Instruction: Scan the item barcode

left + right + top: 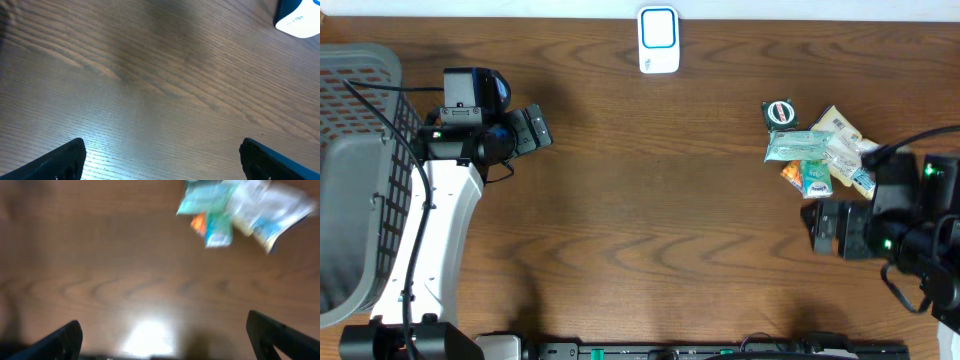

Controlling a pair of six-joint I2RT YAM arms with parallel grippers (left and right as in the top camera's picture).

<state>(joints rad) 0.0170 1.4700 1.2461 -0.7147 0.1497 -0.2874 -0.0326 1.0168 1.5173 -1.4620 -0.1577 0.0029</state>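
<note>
We find the 2 arms at opposite ends of the table (650, 210), with nothing in either grip. The left jaws stand wide apart and empty. The left wrist view shows only their dark tips (55, 162) in the bottom corners, with bare wood between them and a corner of the scanner (300, 20) at the upper right. The right jaws are spread just as wide and also hold nothing. They face the pile of packets (817, 150) from just beside it, though the right wrist view is too blurred for us to read any label.

The pile lies near the right edge of the table: a teal packet (795, 148) on top, pale and orange ones fanned beneath, and a round dark pack (781, 113) touching its upper corner. We cannot tell which 1 is meant for scanning, nor where any barcode sits.

The scanner stands at the middle of the far edge, well apart from the pile, and we judge that either arm could reach it there. The grey basket (360, 70) beside the left arm (440, 200) is probably for scanned goods. The right arm (920, 220) is nearest the pile, so we expect the pick to fall to it, and open jaws suit a grasp not yet made. Because the packets overlap, lifting 1 may drag its neighbours.
</note>
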